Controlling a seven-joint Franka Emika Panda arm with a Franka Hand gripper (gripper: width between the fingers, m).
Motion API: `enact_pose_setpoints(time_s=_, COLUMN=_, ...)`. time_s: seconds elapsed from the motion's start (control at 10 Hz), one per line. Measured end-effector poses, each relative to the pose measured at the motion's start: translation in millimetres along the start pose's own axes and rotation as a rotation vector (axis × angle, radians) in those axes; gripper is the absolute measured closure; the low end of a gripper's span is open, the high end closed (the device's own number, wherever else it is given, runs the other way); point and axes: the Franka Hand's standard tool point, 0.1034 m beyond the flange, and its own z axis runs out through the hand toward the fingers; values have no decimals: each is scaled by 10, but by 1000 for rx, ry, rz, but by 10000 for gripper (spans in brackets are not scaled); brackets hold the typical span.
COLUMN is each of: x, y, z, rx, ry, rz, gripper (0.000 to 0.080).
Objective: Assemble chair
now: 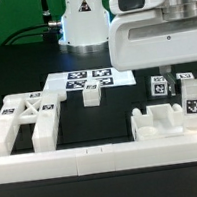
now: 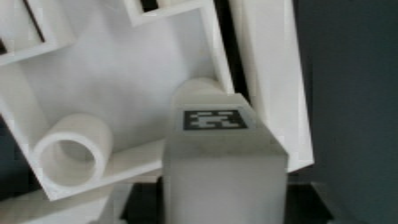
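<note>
— Nearest the exterior lens I see the long white rail (image 1: 105, 164), running across the bottom of the frame.

— And the tool?

— I have the tool (image 1: 161, 81) at the far right of the exterior frame, jaws set narrow. Right beneath it stands a tagged block (image 1: 158, 91). In the wrist view that block (image 2: 217, 150) fills the middle, its tag facing the lens. The block is gripped.

— What sits around it?

— Behind the block in the wrist view I see a white slab (image 2: 134, 70), with a round stub (image 2: 71, 155), hollow at its end, just beside the block. In the exterior frame's lower right sits a chunky chair part (image 1: 156, 127), and the same tagged block (image 1: 192, 99) stands at its right edge.

— The rest?

— On the black desk (image 1: 114, 120) a small cube (image 1: 91, 97) lies near the centre of the frame, just in front of the marker board (image 1: 84, 80). A frame piece (image 1: 24, 124) carrying several tags fills the lower left, well apart from the tool.
</note>
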Motion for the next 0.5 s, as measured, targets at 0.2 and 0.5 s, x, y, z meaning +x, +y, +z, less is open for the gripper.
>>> enact_pose_setpoints(time_s=0.2, x=-31, y=-78, z=9, rx=9, ry=3, rz=251, gripper=515)
enact_pose_setpoints(time_s=0.5, x=-34, y=-81, z=21, rx=11, ry=4, rz=653, gripper=515)
